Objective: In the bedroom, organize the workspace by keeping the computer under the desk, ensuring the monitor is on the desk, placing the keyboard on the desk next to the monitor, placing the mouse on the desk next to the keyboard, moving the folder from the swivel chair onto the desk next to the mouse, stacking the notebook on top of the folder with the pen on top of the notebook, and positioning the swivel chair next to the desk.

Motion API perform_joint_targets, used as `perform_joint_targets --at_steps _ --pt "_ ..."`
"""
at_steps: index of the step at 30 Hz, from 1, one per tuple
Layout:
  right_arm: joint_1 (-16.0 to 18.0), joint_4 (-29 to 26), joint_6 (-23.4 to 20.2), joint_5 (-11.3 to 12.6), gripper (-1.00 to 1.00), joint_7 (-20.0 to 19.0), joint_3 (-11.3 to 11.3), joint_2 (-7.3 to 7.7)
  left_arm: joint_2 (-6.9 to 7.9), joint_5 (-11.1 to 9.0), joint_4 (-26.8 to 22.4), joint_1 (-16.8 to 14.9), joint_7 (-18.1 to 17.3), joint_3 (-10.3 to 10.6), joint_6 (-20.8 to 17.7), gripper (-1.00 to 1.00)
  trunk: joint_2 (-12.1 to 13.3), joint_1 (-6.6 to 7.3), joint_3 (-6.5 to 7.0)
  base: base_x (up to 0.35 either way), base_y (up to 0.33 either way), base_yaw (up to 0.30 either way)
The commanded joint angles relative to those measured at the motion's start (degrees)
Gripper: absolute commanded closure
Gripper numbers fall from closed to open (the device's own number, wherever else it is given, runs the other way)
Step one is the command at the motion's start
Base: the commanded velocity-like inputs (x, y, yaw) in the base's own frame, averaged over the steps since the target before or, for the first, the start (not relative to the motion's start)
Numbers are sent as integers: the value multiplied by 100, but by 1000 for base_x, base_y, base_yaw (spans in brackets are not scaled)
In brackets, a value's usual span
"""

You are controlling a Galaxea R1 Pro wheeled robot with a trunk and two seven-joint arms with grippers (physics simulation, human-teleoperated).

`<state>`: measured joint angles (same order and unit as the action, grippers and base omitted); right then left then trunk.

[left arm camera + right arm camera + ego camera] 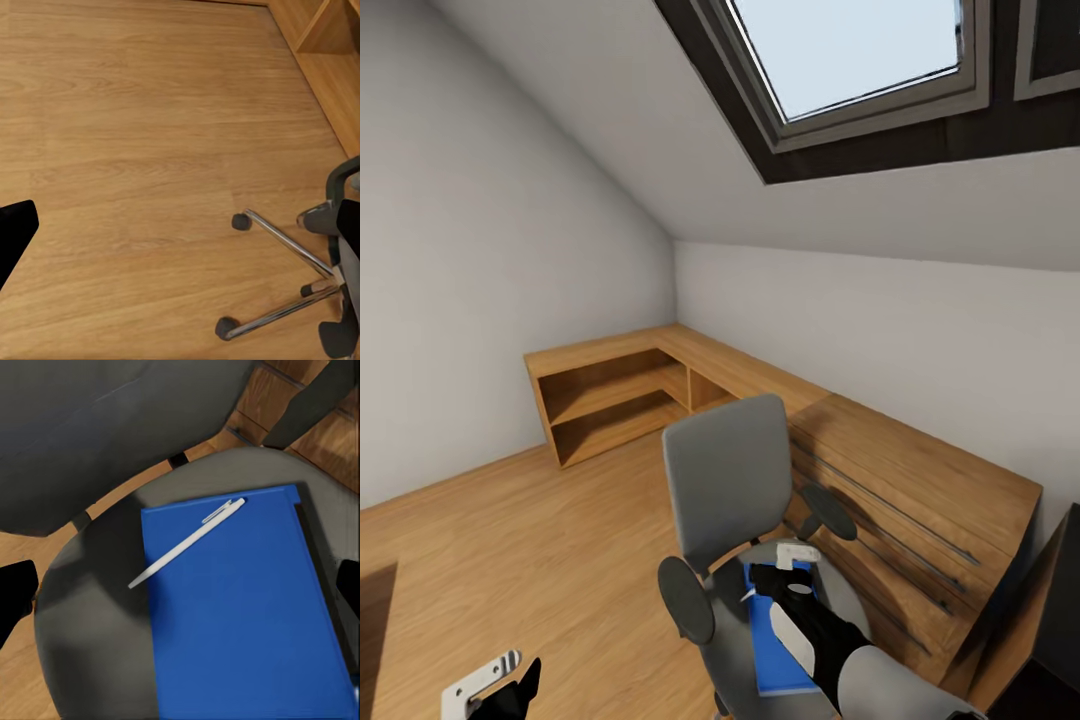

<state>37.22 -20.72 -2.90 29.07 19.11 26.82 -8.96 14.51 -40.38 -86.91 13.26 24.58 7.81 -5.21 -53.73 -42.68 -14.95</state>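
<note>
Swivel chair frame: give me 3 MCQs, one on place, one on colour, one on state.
1. Where does the folder lie?
A. on the swivel chair seat
B. on the floor
C. on the wooden dresser

2. What colour is the pen?
A. red
B. white
C. black

3. How does the pen sit on the folder?
A. wholly on it
B. standing upright
C. partly on it, its tip out over the seat

Key:
1 A, the right wrist view shows blue cover on grey seat.
2 B, a slim white stick.
3 C, its clip end rests on the blue cover and the other end passes the folder's edge.

The right pincer hovers above the seat, holding nothing.
</note>
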Motion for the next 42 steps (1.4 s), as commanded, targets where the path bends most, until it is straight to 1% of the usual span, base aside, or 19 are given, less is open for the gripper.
perform_joint_targets --at_steps 1,3,4,6,9,11,15,19,20,21,22,23,24,26,27,30,33,37,42 --pt "6 -12 -49 28 -100 179 47 12 5 -25 -15 0 38 12 -17 -100 -47 -24 -25 0 0 0" --pt "168 -18 -357 53 -100 992 44 16 1 -23 -13 7 38 21 -21 -100 -127 -68 -61 0 0 0" --pt "242 -18 -492 64 -100 1109 44 16 1 -25 -14 8 38 22 -22 -100 -167 -90 -79 0 0 0" --pt "604 -17 -1146 117 -100 1377 41 22 0 -24 -16 9 38 25 -23 -100 -248 -134 -115 0 0 0" --pt "837 -14 -1479 203 -100 1469 38 25 0 -25 -16 10 38 26 -23 -100 -368 -199 -169 0 0 0" --pt "1131 -11 -1748 505 -100 1542 35 30 -1 -23 -16 10 38 27 -24 -100 -448 -243 -205 0 0 0" --pt "1236 217 -1766 1071 -100 1493 50 18 -6 -33 -19 10 44 29 -51 -100 -609 -331 -276 0 0 0" --pt "1248 502 -1687 1200 -100 1365 72 -2 -56 -99 -195 10 57 53 -332 -100 -769 -419 -348 0 0 0" --pt "1250 568 -1676 1225 -100 1340 75 -6 -149 -118 -390 12 91 18 -638 -100 -809 -441 -366 0 0 0" --pt "1251 582 -1673 1230 -100 1335 76 -7 -181 -123 -430 13 108 -19 -731 -100 -849 -463 -384 0 0 0" --pt "1252 610 -1672 1240 -100 1325 81 -8 -261 -176 -506 -27 151 -310 -988 -100 -889 -485 -402 0 0 0" --pt "1252 616 -1671 1243 -100 1325 81 -8 -279 -226 -521 -70 160 -427 -1076 -100 -929 -507 -420 0 0 0" --pt "1252 621 -1671 1247 -100 1325 80 -9 -295 -306 -533 -129 167 -540 -1175 -100 -970 -529 -438 0 0 0" --pt "1252 626 -1671 1253 -100 1321 79 -9 -323 -717 -557 -332 186 -799 -1528 -100 -1050 -573 -474 0 0 0" --pt "1252 629 -1665 1252 -100 1316 72 -8 -309 -1472 -572 -604 243 -986 -1952 -100 -1090 -595 -492 0 0 0" --pt "1253 627 -1648 1250 -100 1308 59 4 -151 -2303 -559 -932 367 -1355 -2240 -100 -1210 -661 -546 0 0 0" --pt "1253 624 -1624 1250 -100 1307 61 4 -101 -2469 -505 -996 384 -1457 -2299 -100 -1331 -727 -599 0 0 0" --pt "1253 611 -1612 1250 -100 1316 55 11 -8 -2512 -536 -1025 371 -1518 -2444 -100 -1491 -814 -671 0 0 0" --pt "1253 591 -1609 1250 -100 1318 38 13 7 -2526 -553 -1034 379 -1508 -2613 -100 -1692 -924 -762 0 0 0"
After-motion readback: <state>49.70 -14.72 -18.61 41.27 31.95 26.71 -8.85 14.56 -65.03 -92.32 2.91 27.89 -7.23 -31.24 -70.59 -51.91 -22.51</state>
